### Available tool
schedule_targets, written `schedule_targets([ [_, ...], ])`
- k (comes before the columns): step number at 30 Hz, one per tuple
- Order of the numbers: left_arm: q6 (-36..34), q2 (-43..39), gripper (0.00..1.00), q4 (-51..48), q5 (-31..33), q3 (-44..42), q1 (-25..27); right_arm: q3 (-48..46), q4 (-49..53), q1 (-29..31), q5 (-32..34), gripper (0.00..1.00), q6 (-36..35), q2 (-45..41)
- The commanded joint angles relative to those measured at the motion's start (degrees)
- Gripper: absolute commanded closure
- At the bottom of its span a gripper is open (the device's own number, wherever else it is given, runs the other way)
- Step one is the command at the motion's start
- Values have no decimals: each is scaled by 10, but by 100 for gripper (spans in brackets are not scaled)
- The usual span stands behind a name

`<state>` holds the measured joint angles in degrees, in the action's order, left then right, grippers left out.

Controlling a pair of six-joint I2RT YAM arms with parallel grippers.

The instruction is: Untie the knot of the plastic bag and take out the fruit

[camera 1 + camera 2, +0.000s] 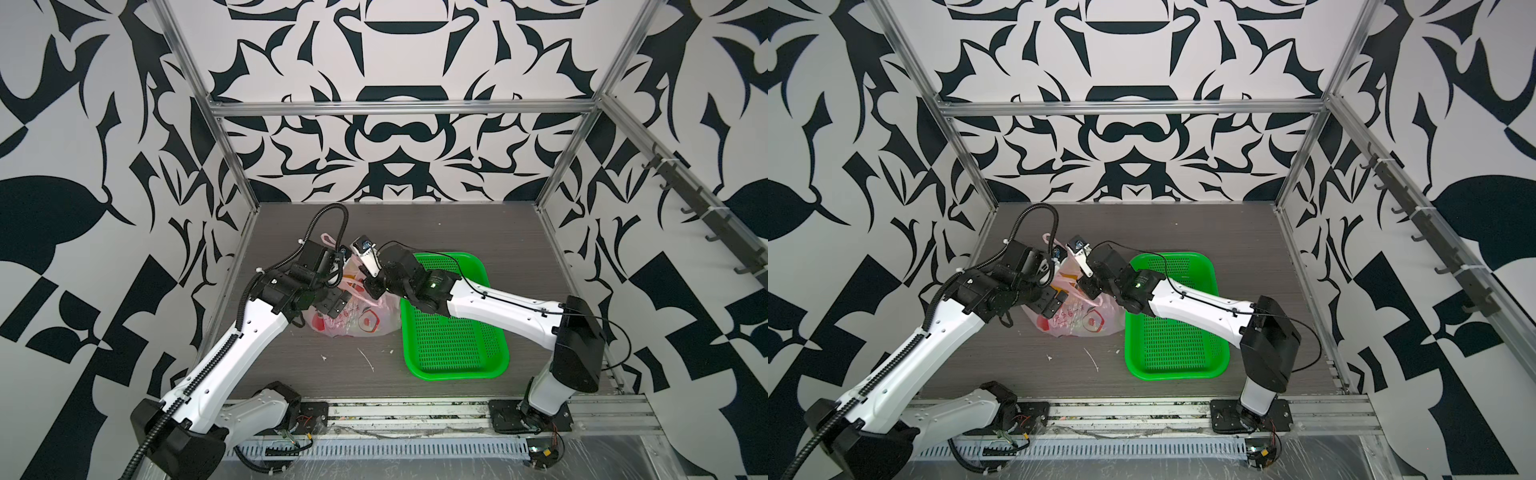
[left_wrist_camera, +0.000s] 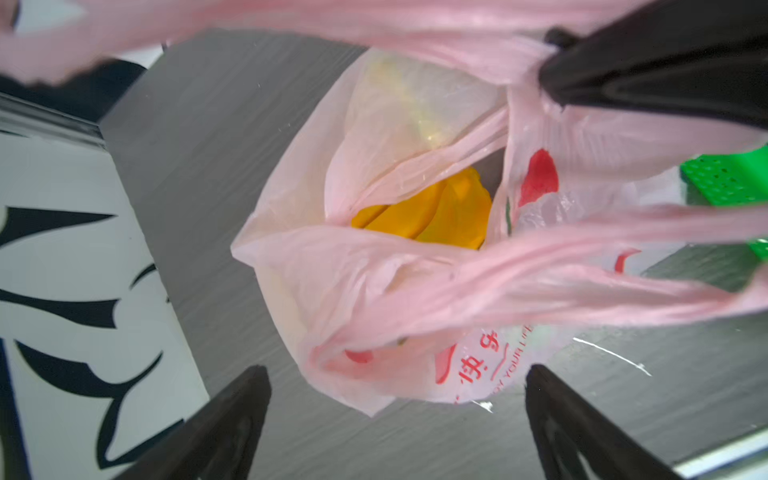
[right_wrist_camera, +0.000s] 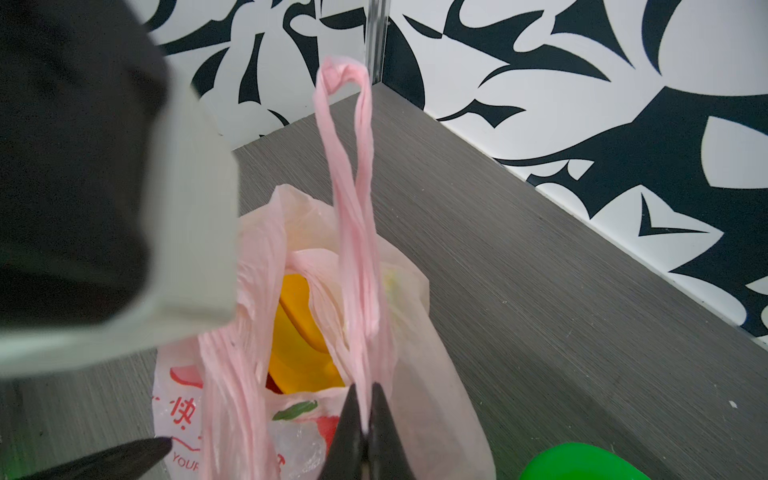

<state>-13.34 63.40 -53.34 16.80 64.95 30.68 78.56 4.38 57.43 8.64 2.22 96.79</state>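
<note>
One plastic bag (image 1: 357,322) is sitting on the table (image 1: 478,232), and one green basket (image 1: 453,345) is lying beside it. Two grippers are reaching in: one left gripper (image 2: 397,370) and one right gripper (image 3: 365,390). Two handle loops (image 3: 349,166) are showing. One cluster of yellow fruit (image 2: 432,212) is showing inside; its pieces cannot be counted. At least three pale scraps (image 1: 368,359) are lying about.

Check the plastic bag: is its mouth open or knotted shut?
Open: the mouth of the plastic bag gapes, yellow fruit visible inside; handle loops apart, untied.
</note>
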Motion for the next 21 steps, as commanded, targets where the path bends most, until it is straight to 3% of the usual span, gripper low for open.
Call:
schedule_targets([
  [1,-46,8,1,43,22,-5,3,0,-28,-3,-11,93,6,-32],
  [6,-78,45,0,78,76,-7,4,-6,-31,-4,-20,94,7,-34],
  [16,-111,91,0,145,109,2,7,-16,-43,-6,-31,94,7,-40],
  [21,-108,130,6,157,135,12,5,-26,-48,-8,-34,94,8,-47],
])
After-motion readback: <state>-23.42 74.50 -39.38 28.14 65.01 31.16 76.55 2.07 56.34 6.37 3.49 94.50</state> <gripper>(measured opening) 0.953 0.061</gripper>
